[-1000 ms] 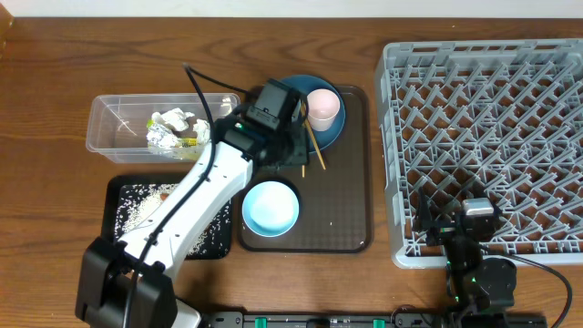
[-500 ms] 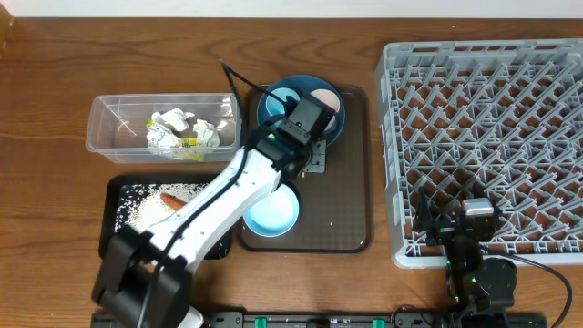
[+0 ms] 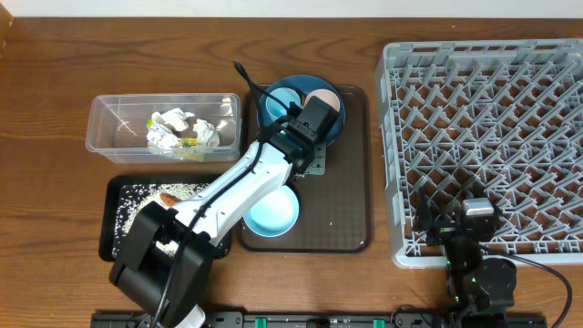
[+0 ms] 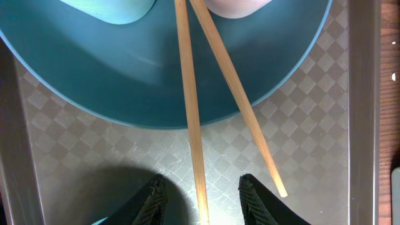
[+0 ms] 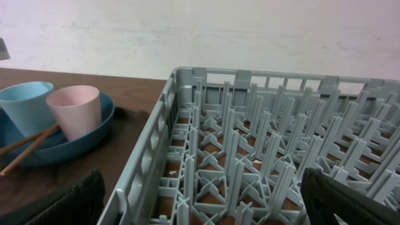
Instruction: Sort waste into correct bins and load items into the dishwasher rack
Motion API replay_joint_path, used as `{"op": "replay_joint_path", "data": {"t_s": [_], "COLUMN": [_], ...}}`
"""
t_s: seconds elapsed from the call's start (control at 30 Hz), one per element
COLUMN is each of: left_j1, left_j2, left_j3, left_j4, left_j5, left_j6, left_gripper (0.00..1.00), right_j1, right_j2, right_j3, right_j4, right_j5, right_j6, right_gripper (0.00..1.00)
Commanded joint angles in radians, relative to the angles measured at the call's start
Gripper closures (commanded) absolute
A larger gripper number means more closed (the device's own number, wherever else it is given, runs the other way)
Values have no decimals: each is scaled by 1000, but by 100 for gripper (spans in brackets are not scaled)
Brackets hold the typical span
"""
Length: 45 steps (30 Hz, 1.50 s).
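**White left arm, black right arm**

The left arm (image 3: 232, 187) is built of smooth white tubular links set between black joint housings, on a boxy black base. A thin black cable (image 3: 248, 77) loops out near its wrist, which carries a square black block. The left gripper (image 4: 203, 201) has two slim black fingers (image 4: 156, 199) with a woven matte texture and rounded tips. The right arm (image 3: 474, 260) is compact and black all over, topped by a pale grey block, with small green lights (image 3: 454, 293) low on its body. The right gripper (image 5: 209, 201) shows only broad, dark, blurred fingers (image 5: 65, 203).
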<state>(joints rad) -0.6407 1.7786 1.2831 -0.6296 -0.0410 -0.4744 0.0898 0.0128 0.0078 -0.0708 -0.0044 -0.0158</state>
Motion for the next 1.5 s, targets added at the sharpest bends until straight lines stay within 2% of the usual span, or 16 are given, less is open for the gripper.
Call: {"op": "replay_joint_path", "data": {"t_s": [0.0,0.7,1.47], "left_j1": [4,4,-9], "left_j2": [17,17,17], "left_j3": [-6,-37,-53], "left_j4": [-13,-8,19], "left_j5": [-20,4,3], "left_j6": [-9,-63,-62], "left_gripper": [60,60,59], "right_j1": [-8,-8,-8], "right_j2": [-1,-1,-1], "right_j3": [-3,-3,-3], "right_j4": [-3,-3,-3], "right_j5": [-3,-3,-3], "right_j6": [-16,-16,-16], "right_gripper": [1,1,1]}}
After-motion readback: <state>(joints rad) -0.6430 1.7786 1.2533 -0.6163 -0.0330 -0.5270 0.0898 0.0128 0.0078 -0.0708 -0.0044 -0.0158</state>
